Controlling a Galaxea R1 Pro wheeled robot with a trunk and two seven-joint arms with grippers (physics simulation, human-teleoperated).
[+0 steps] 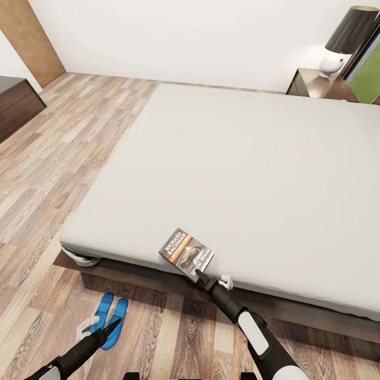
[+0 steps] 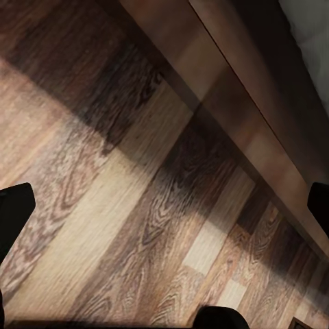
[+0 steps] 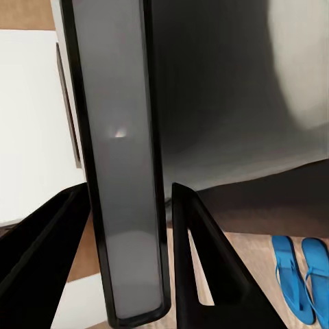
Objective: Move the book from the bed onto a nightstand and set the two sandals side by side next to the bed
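Head view: the book (image 1: 187,252) is in the air at the near edge of the bed (image 1: 253,174). The right gripper (image 1: 201,276) holds it by one corner. The two sandals (image 1: 110,319) lie side by side on the floor (image 1: 63,158) beside the bed frame, with the left gripper (image 1: 113,326) above them; its finger spread cannot be told here. A nightstand (image 1: 316,84) with a lamp (image 1: 345,39) stands well apart at the far corner.

Left wrist view: wood planks and the dark bed frame (image 2: 253,130); the fingertips (image 2: 14,212) sit at opposite margins, wide apart and empty.

Right wrist view: the book's edge (image 3: 120,171) stands between the two dark fingers (image 3: 199,267), narrowed onto it. Sandals (image 3: 298,274) below.

Judgement: book picked up and being carried. Grip is only at a corner, so move slowly, keep the book level, and carry it clear of the mattress toward the nightstand.
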